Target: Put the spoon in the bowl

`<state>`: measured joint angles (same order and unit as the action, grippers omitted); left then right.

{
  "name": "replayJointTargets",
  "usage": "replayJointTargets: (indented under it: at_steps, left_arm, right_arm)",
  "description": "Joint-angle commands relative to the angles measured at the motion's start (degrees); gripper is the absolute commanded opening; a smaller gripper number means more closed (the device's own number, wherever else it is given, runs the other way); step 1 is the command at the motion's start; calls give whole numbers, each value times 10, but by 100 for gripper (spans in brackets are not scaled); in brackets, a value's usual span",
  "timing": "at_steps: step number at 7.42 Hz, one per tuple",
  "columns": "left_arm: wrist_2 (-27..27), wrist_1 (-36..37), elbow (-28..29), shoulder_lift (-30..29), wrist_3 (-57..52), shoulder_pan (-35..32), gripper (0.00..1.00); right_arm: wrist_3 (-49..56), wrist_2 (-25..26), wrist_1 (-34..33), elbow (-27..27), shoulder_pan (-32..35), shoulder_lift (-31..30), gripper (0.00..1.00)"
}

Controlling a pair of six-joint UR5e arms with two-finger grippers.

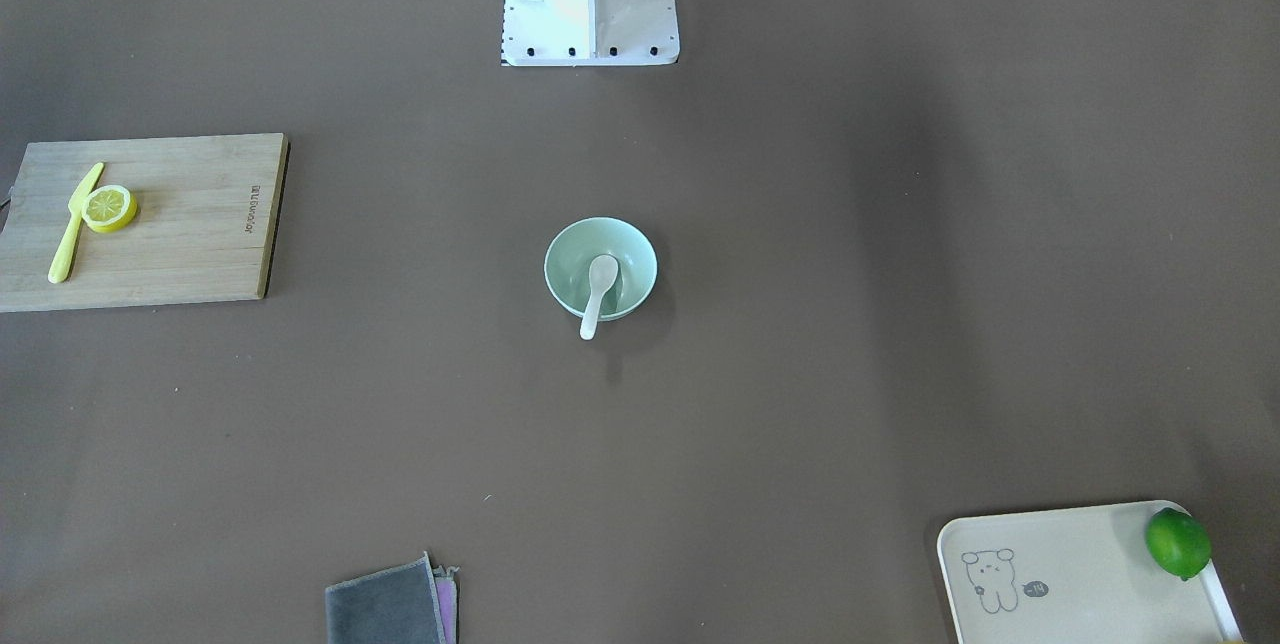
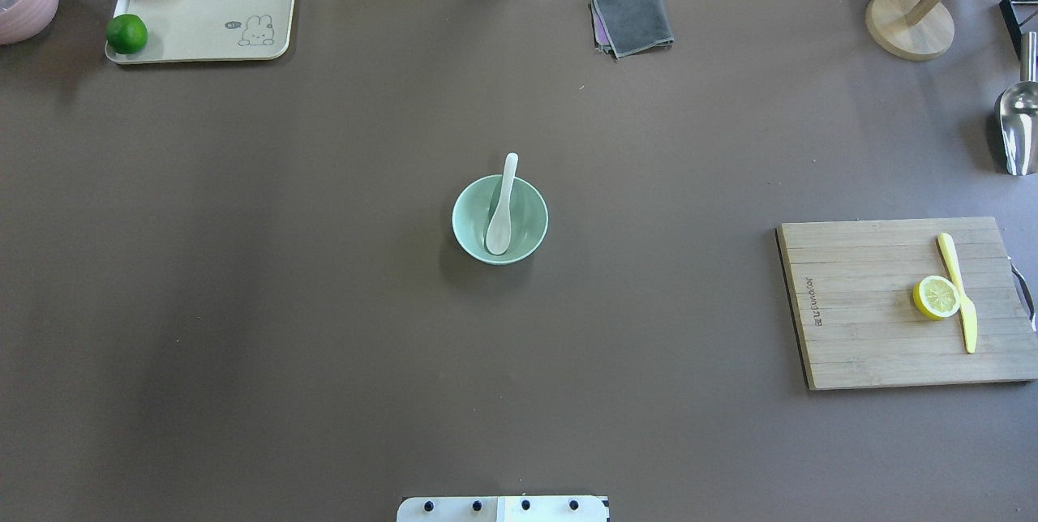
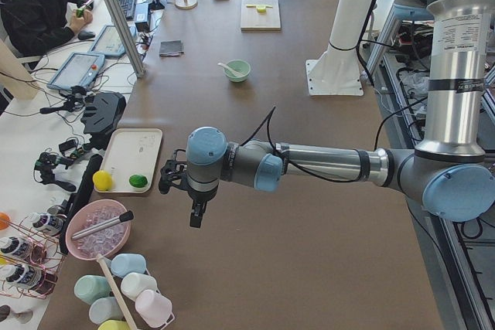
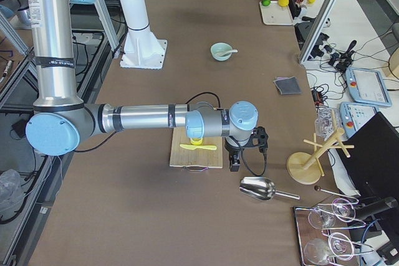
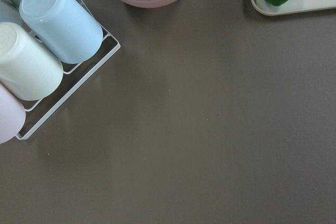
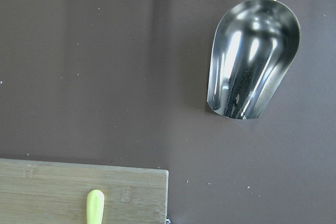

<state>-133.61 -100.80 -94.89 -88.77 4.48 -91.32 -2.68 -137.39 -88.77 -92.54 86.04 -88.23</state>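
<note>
Spoon (image 2: 503,202) lies scoop-down in bowl (image 2: 466,222), handle over its rim, so placing looks done, no next move; left hand (image 3: 196,218) and right hand (image 4: 234,165) well apart from bowl, can't tell their opening.

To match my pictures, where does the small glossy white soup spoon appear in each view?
Front-facing: white soup spoon centre, handle toward the bottom.
Overhead: spoon centre, handle toward top.
Exterior left: spoon upper middle, far.
Exterior right: spoon upper middle, far.
Left wrist: absent.
Right wrist: absent.
Landmark: round mint-green bowl holding it.
</note>
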Motion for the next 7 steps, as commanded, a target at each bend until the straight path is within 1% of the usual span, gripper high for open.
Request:
replayJointTargets:
  at_steps: [1, 7]
  left_arm:
    - [0, 1, 1, -1, 0, 1, 98]
    - [-2, 0, 1, 0, 0, -1, 98]
  right_arm:
    - [-2, 0, 0, 0, 0, 3, 100]
    - [-1, -1, 0, 6, 0, 6, 100]
